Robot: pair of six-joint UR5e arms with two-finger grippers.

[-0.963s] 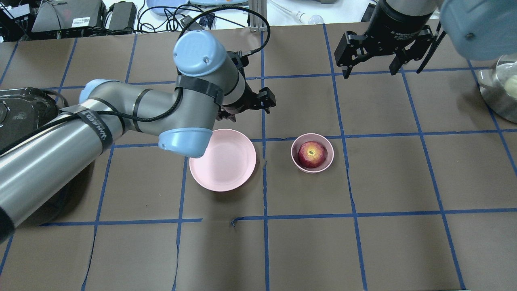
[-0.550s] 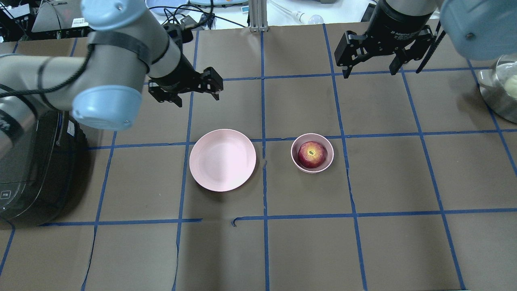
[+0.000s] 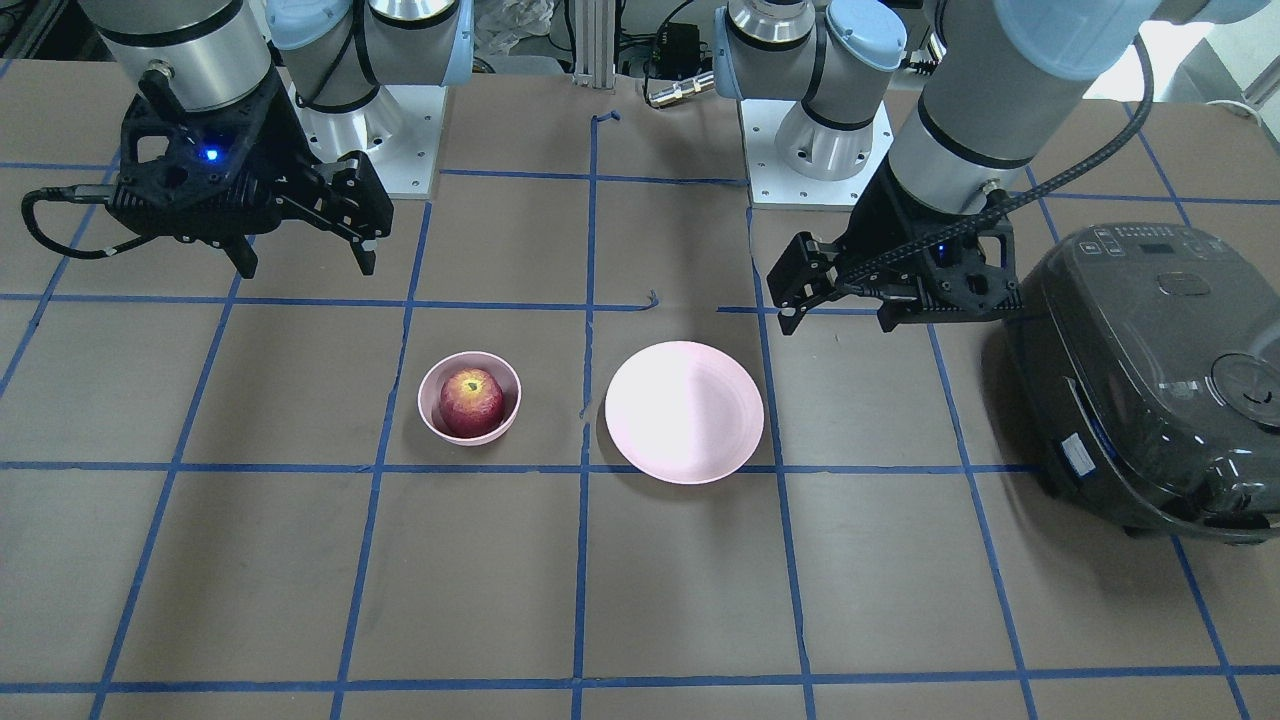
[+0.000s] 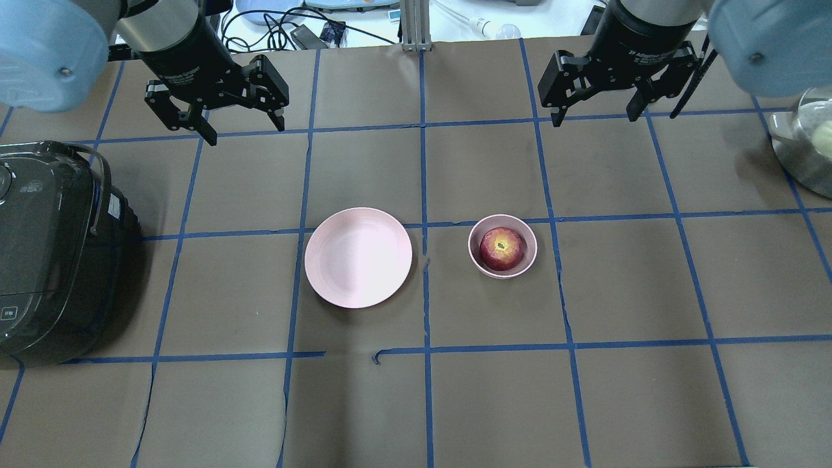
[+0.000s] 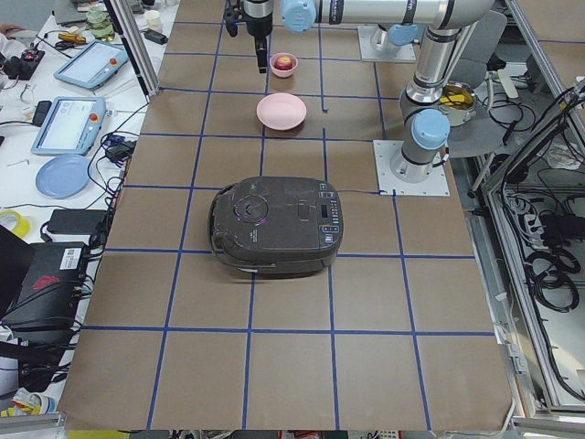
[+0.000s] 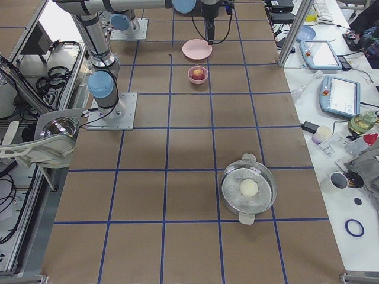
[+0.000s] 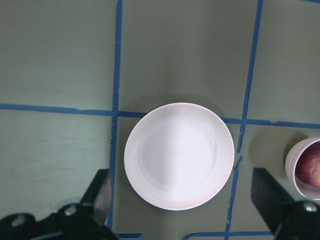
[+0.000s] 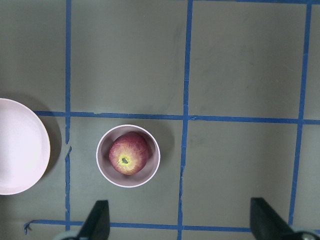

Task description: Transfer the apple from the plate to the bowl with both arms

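Observation:
The red apple (image 4: 502, 248) lies in the small pink bowl (image 4: 473, 252), right of the bare pink plate (image 4: 358, 257). My left gripper (image 4: 246, 130) is open and empty, held high behind and left of the plate. My right gripper (image 4: 595, 117) is open and empty, held high behind and right of the bowl. The front view shows the apple (image 3: 471, 400), bowl (image 3: 427, 412) and plate (image 3: 684, 425). The left wrist view looks down on the plate (image 7: 179, 156) between its fingers (image 7: 102, 194). The right wrist view shows the apple (image 8: 128, 153) in the bowl (image 8: 102, 166).
A black rice cooker (image 4: 52, 247) stands at the table's left edge, close under my left arm. A lidded metal pot (image 4: 806, 143) stands at the far right. Blue tape lines grid the brown table. Cables and devices lie beyond the back edge.
My left arm has swung from over the plate's back edge to the back left, uncovering the rice cooker. The right arm, apple, bowl and plate have not moved.

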